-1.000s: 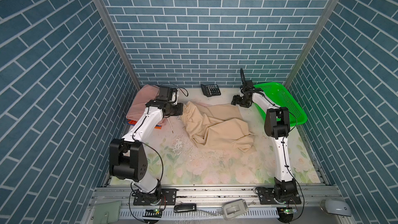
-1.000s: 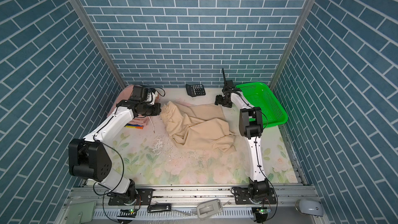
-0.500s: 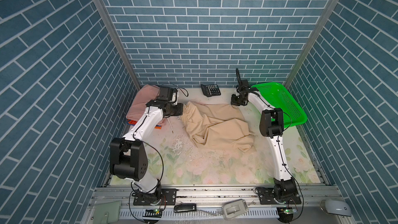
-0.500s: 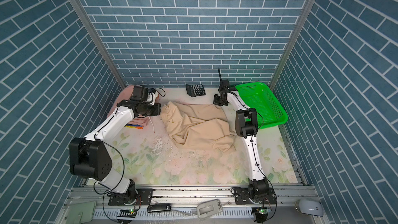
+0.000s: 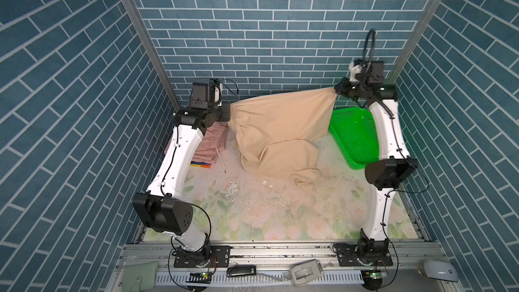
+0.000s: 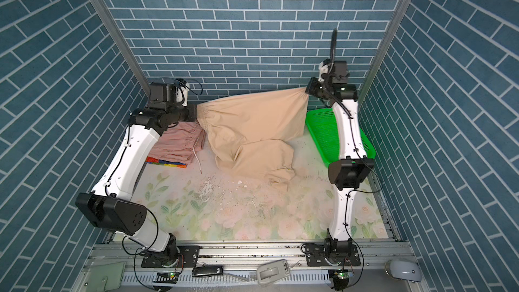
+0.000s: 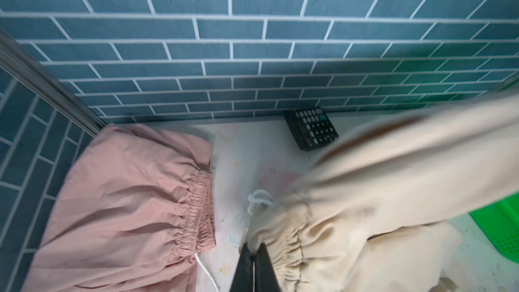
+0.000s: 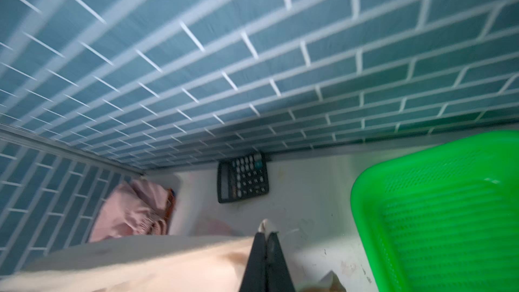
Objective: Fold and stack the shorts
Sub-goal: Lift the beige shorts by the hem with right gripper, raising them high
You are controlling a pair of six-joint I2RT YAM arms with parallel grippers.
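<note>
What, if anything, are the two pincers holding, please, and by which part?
Both hold the beige shorts: the left pincer grips the gathered waistband, the right pincer pinches a bunched corner at the opposite end, so the cloth hangs stretched between them.

Green mesh basket point(image 5: 355, 136): stands at the far right of the floral tabletop point(image 5: 266, 214). Black calculator point(image 7: 310, 128): lies flat at the foot of the far brick wall point(image 5: 252, 23). White flakes point(image 5: 233, 189): scattered mid-table. Near rail: black handset point(image 5: 241, 271) and grey device point(image 5: 306, 271), apart.
</note>
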